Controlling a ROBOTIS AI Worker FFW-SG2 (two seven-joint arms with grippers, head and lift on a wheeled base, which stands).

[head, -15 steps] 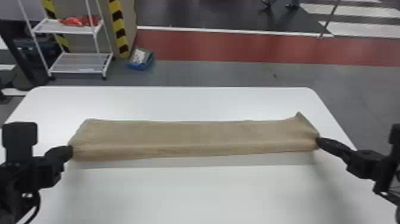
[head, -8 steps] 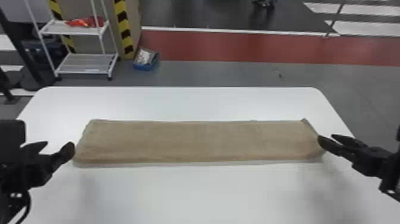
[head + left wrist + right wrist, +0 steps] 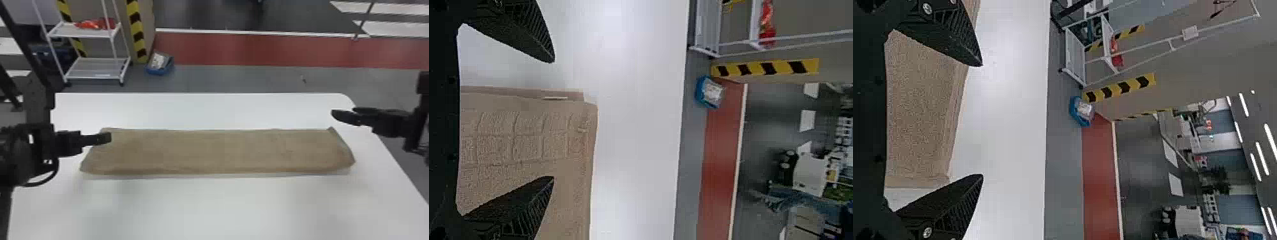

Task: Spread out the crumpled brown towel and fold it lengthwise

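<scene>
Lying folded, brown towel (image 3: 217, 151), left end beneath left gripper (image 3: 108, 138)

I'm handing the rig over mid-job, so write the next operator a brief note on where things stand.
Left gripper: open, empty, above the towel's left end.
Right gripper: open, empty, off the towel's far right corner.
Towel: lying as a long strip across the white table, long sides running left to right.
Done: spread out and, by the look of its layered edges, folded lengthwise.
Left: probably only a check; a lower layer peeks out at the left end, so maybe a small straightening there.
</scene>
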